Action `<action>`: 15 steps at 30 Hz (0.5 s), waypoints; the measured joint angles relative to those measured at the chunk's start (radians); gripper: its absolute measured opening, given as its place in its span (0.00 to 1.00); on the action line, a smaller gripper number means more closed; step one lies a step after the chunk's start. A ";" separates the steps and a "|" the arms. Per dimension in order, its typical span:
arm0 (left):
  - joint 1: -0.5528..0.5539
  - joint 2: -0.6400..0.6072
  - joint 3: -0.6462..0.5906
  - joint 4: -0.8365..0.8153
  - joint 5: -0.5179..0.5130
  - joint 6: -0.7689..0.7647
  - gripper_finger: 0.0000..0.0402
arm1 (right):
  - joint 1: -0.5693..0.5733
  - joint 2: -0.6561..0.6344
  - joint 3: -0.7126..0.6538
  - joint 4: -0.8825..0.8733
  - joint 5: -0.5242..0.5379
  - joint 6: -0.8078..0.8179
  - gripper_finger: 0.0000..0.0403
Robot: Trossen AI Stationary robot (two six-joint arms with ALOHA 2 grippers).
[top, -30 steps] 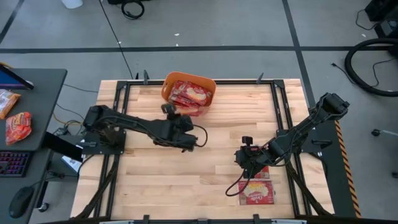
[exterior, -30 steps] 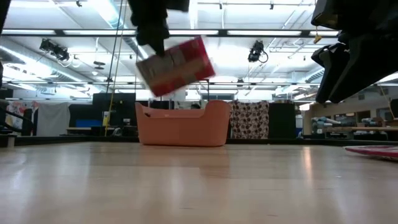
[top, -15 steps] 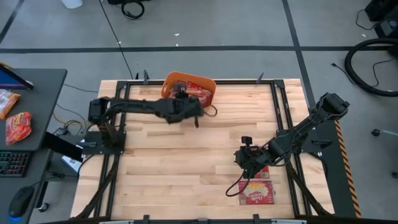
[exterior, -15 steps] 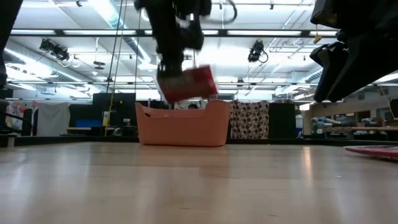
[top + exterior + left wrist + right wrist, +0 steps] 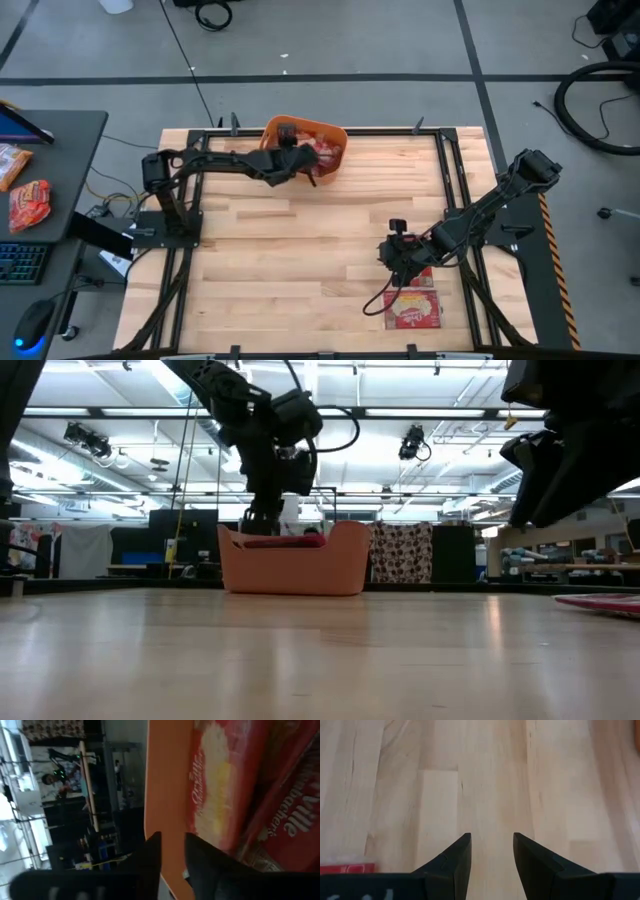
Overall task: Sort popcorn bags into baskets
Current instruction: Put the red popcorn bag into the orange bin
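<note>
Since a second ago the left gripper (image 5: 297, 160) has swung from mid-table to the orange tub (image 5: 274, 131) at the far edge, and the packet it carried aloft now lies inside. From above, glossy red foil popcorn bags (image 5: 327, 152) fill the smooth-walled, rounded tub; two more bags (image 5: 413, 308) lie flat on the pale wood-plank table (image 5: 260, 270) near the right gripper (image 5: 392, 262), at the near right. At table height, a red packet (image 5: 283, 542) peeks over the rolled rim. The left wrist view shows narrowly parted fingers (image 5: 150, 855) straddling the tub wall beside a cream-labelled bag (image 5: 215, 790). The right wrist view shows fingers (image 5: 451, 860) spread, pinching nothing.
</note>
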 joint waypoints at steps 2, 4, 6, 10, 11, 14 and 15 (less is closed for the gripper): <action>-0.036 -0.006 0.008 -0.005 -0.016 0.009 0.28 | -0.009 0.000 0.019 -0.073 -0.052 0.051 0.37; -0.076 -0.016 0.022 -0.033 -0.020 0.011 0.34 | -0.017 0.008 0.064 -0.175 -0.105 0.128 0.37; -0.118 -0.020 0.045 -0.040 -0.021 0.011 0.38 | -0.015 0.019 0.110 -0.290 -0.115 0.187 0.37; -0.196 -0.038 0.092 -0.107 -0.012 -0.056 0.42 | -0.013 0.074 0.156 -0.479 -0.195 0.282 0.37; -0.216 -0.047 0.101 -0.133 0.009 -0.094 0.42 | -0.021 0.094 0.154 -0.508 -0.239 0.290 0.37; -0.278 -0.083 0.127 -0.248 0.204 -0.217 0.41 | -0.034 0.174 0.147 -0.555 -0.350 0.289 0.37; -0.297 -0.096 0.129 -0.286 0.298 -0.247 0.41 | -0.035 0.199 0.148 -0.583 -0.378 0.281 0.37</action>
